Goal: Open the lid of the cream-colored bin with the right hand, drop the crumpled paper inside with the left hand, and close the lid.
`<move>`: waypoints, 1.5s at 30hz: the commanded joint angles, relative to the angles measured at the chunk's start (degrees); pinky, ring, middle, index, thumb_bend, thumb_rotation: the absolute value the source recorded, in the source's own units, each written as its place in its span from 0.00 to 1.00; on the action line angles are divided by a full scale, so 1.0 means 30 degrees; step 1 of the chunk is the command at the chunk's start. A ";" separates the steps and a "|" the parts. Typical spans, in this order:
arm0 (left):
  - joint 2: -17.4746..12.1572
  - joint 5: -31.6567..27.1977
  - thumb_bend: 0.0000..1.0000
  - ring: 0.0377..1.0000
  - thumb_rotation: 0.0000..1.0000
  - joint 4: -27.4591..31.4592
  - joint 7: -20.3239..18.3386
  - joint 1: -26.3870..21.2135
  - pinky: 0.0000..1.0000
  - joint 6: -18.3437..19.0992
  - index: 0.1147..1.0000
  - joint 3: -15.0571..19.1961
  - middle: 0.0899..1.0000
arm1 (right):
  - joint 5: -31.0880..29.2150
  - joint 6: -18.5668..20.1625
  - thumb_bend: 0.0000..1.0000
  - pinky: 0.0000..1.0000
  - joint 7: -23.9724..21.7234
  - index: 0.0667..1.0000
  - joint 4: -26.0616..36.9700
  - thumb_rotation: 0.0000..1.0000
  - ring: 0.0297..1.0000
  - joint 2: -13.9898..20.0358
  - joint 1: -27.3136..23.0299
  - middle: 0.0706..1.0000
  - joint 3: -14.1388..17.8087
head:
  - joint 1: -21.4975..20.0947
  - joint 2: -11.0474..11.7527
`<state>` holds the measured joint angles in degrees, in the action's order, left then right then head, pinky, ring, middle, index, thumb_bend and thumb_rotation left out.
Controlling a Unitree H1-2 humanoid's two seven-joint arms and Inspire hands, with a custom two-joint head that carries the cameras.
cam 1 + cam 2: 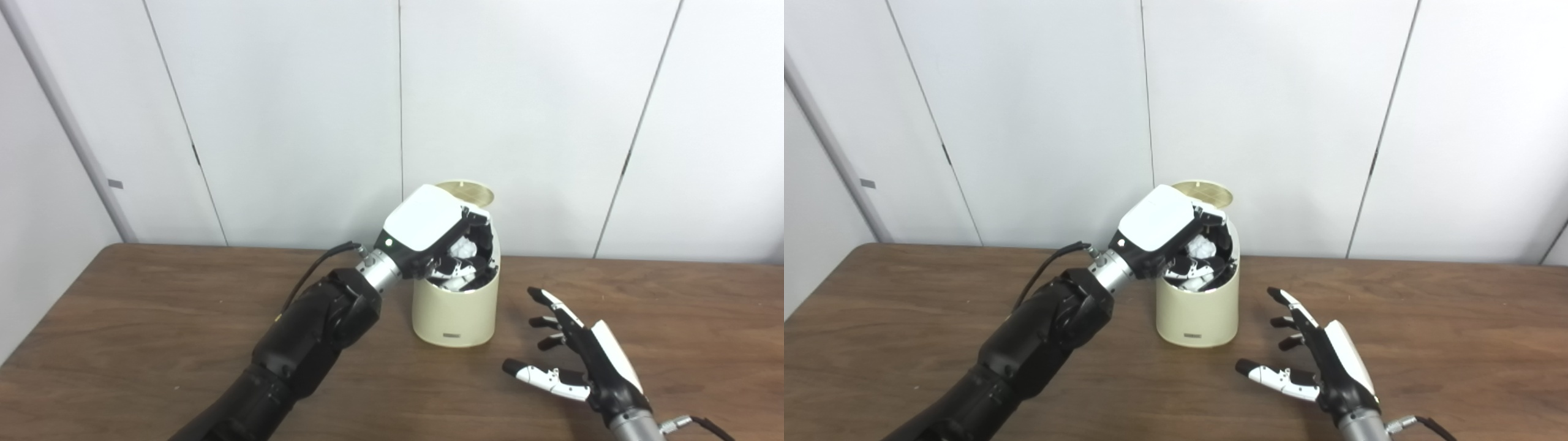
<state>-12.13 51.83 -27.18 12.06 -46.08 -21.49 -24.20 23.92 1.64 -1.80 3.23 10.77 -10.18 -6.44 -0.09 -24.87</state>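
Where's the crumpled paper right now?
The crumpled paper is near the middle of both views, being released by the left hand directly over the open mouth of the cream-colored bin, whose lid is tipped up behind.

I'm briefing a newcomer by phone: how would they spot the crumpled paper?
Find the brown table, then the cream-colored bin at its middle with the lid up. Just above its mouth, the left hand is releasing the crumpled paper: the only wrinkled white lump among smooth parts.
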 commanded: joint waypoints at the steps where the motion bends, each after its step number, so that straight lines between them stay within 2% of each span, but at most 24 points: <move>1: -0.0342 -0.0227 0.52 0.56 0.05 0.0790 0.0002 -0.0711 0.49 0.0123 0.43 0.0237 0.57 | -0.0106 -0.0665 0.62 0.61 0.0401 0.89 0.0569 0.46 0.77 -0.0081 -0.0420 0.90 0.0092 | -0.0024 -0.0018; 14: -0.0440 -0.0121 0.52 0.55 0.05 0.1216 -0.0371 -0.0578 0.49 0.0445 0.43 0.0305 0.58 | -0.0067 -0.0468 0.62 0.59 0.0281 0.89 0.0810 0.45 0.77 -0.0098 -0.0354 0.90 0.0055 | 0.0009 -0.0143; 20: -0.0437 -0.0504 0.52 0.51 0.05 0.1498 -0.0281 -0.0399 0.45 0.0211 0.43 0.0481 0.55 | 0.0027 -0.0306 0.62 0.58 0.0260 0.89 0.0915 0.46 0.77 -0.0109 -0.0316 0.90 0.0028 | 0.0040 -0.0181; 22: -0.0378 -0.1207 0.52 0.48 0.05 0.2120 -0.0792 -0.0067 0.43 0.0418 0.43 0.0827 0.52 | 0.0061 -0.0427 0.62 0.58 0.0304 0.89 0.0871 0.46 0.76 -0.0080 -0.0310 0.90 0.0014 | 0.0030 -0.0152; 24: -0.0360 -0.1936 0.52 0.45 0.01 0.2954 -0.1276 0.0378 0.42 0.0564 0.45 0.1238 0.44 | 0.0131 -0.0373 0.62 0.58 0.0284 0.89 0.0902 0.46 0.76 -0.0051 -0.0298 0.90 0.0001 | 0.0091 -0.0126; 27: -0.0292 -0.3202 0.52 0.43 0.00 0.4140 -0.1438 0.1175 0.40 0.0421 0.46 0.2066 0.42 | 0.0071 -0.0385 0.62 0.58 0.0248 0.89 0.0899 0.47 0.77 -0.0015 -0.0302 0.90 0.0032 | 0.0092 -0.0107; 35: 0.0087 -0.6727 0.52 0.49 0.00 0.6658 -0.1269 0.3447 0.41 -0.0094 0.45 0.4593 0.43 | -0.0323 -0.1083 0.61 0.63 0.0411 0.89 0.0417 0.43 0.78 0.0168 -0.0489 0.90 0.0248 | 0.0137 0.0003; 38: 0.0228 -0.7421 0.52 0.55 0.00 0.7615 -0.1345 0.4243 0.45 0.0127 0.44 0.5361 0.44 | -0.0419 -0.1295 0.62 0.64 0.0464 0.89 0.0215 0.44 0.78 0.0245 -0.0580 0.90 0.0307 | 0.0133 0.0008; 39: 0.0273 -0.7608 0.52 0.58 0.02 0.7910 -0.1366 0.4498 0.46 0.0189 0.44 0.5586 0.54 | -0.0436 -0.1331 0.62 0.64 0.0456 0.89 0.0198 0.44 0.78 0.0267 -0.0604 0.90 0.0325 | 0.0123 0.0027; 40: 0.0321 -0.7900 0.62 0.60 0.01 0.8255 -0.1447 0.4779 0.48 0.0349 0.55 0.5828 0.60 | -0.0421 -0.1331 0.62 0.64 0.0451 0.89 0.0198 0.45 0.78 0.0279 -0.0625 0.90 0.0336 | 0.0123 0.0027; 41: 0.0386 -0.8411 0.68 0.61 0.01 0.8630 -0.1615 0.5077 0.49 0.0562 0.61 0.6078 0.63 | -0.0431 -0.1321 0.63 0.64 0.0435 0.89 0.0208 0.45 0.78 0.0284 -0.0644 0.90 0.0359 | 0.0120 0.0027; 43: 0.0466 -1.0243 0.72 0.63 0.00 0.9374 -0.2224 0.5694 0.51 0.0888 0.69 0.6536 0.68 | -0.0518 -0.1281 0.63 0.63 0.0366 0.88 0.0257 0.45 0.78 0.0289 -0.0677 0.90 0.0412 | 0.0111 0.0043; 45: 0.0521 -1.2010 0.72 0.64 0.00 1.0169 -0.2865 0.6338 0.52 0.1461 0.72 0.6931 0.69 | -0.0647 -0.1258 0.64 0.64 0.0298 0.88 0.0305 0.46 0.78 0.0291 -0.0726 0.90 0.0470 | 0.0096 0.0021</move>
<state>-10.25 19.14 0.69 4.01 -26.31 -17.83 -4.22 22.84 -0.05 -1.75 3.02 11.37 -10.25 -5.68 0.18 -24.70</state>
